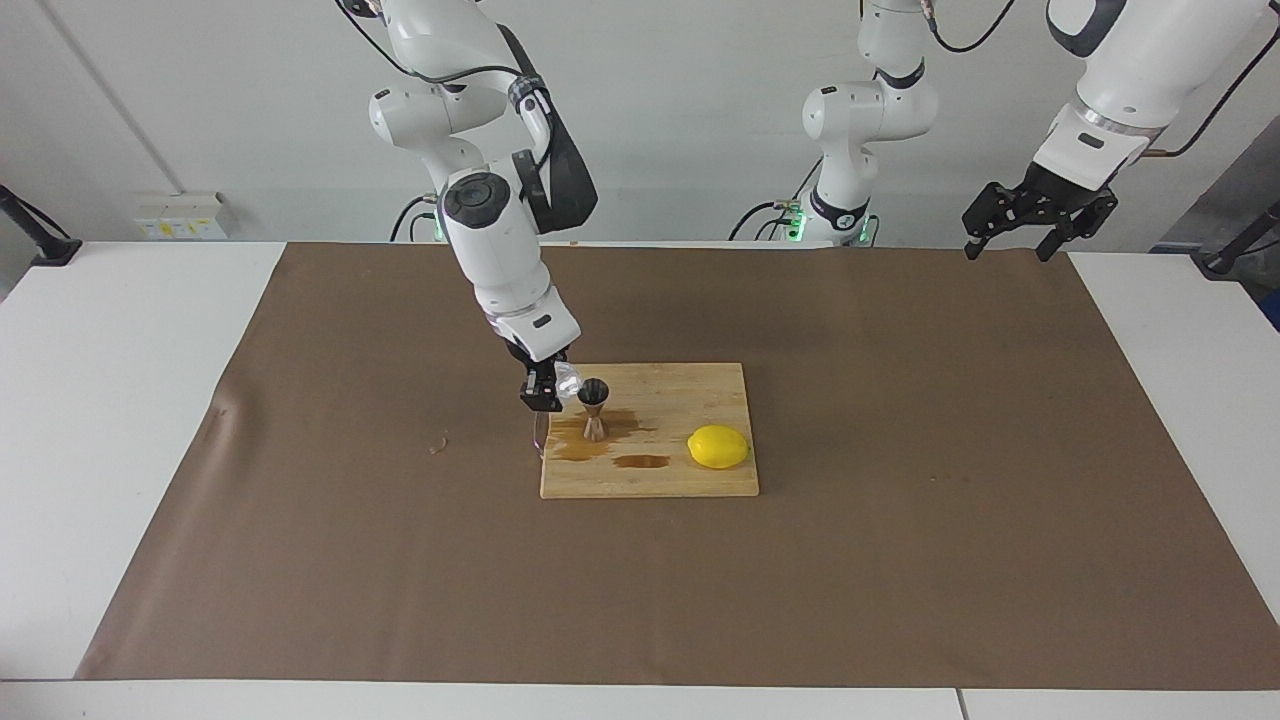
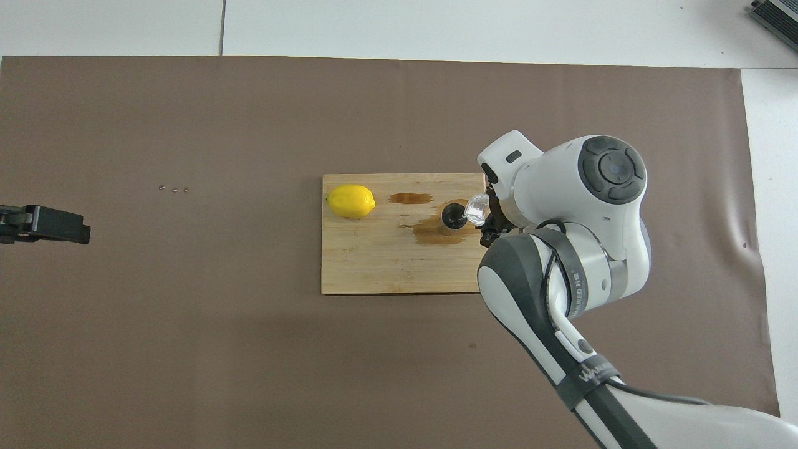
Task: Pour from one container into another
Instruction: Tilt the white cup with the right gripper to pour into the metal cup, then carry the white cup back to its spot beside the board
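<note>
This was a robotics lab: white robot arms (image 1: 500, 230) mounted at twelve o'clock of a paper-covered desk (image 1: 900, 500), bare white walls (image 1: 700, 100).

Board (image 1: 690, 480) sits mid-desk (image 1: 130, 400) on the mat (image 1: 900, 550). Jigger (image 1: 594, 408) upright on board near the edge toward the right arm's end; lemon (image 1: 718, 446) near the opposite board edge, farther from the robots. Right pincer (image 1: 548, 388) holds glass cup (image 1: 568, 378) over jigger's mouth. Left pincer (image 1: 1020, 232) waits over the middle of the mat's edge at its own end.
</note>
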### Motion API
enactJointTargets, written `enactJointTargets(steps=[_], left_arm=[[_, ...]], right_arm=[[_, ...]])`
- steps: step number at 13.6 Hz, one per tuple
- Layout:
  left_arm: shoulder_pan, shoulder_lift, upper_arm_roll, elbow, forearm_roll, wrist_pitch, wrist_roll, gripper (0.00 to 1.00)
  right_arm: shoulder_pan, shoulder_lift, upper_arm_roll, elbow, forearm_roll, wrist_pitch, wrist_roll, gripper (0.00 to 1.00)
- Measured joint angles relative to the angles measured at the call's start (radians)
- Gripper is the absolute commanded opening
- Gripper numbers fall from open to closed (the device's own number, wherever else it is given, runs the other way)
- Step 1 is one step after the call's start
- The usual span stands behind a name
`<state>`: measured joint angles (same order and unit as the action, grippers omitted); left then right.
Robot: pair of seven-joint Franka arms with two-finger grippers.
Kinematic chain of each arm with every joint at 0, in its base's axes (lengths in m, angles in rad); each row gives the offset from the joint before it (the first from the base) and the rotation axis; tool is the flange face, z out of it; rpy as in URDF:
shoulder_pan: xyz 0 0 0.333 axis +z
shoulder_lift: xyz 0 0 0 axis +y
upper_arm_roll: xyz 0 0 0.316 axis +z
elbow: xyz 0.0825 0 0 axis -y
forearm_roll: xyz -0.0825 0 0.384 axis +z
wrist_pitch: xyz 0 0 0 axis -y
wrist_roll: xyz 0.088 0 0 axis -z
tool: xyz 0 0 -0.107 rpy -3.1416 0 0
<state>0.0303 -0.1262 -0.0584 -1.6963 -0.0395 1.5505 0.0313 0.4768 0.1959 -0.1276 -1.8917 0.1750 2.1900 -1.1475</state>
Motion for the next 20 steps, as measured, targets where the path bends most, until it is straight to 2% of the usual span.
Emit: enactJointTargets(steps=[9, 16, 20], left_arm=[[0.000, 0.000, 0.000, 0.000, 0.000, 0.000, 0.000, 1.00], [0.000, 0.000, 0.000, 0.000, 0.000, 0.000, 0.000, 1.00], [0.000, 0.000, 0.000, 0.000, 0.000, 0.000, 0.000, 1.00]], right_arm=[[-0.041, 0.000, -0.001, 0.000, 0.168, 0.021, -0.006, 0.48], [-0.105, 0.000, -0.001, 0.000, 0.278, 0.020, -0.137, 0.48], [-0.189, -0.001, -0.002, -0.008, 0.358, -0.021, -0.267, 0.48]])
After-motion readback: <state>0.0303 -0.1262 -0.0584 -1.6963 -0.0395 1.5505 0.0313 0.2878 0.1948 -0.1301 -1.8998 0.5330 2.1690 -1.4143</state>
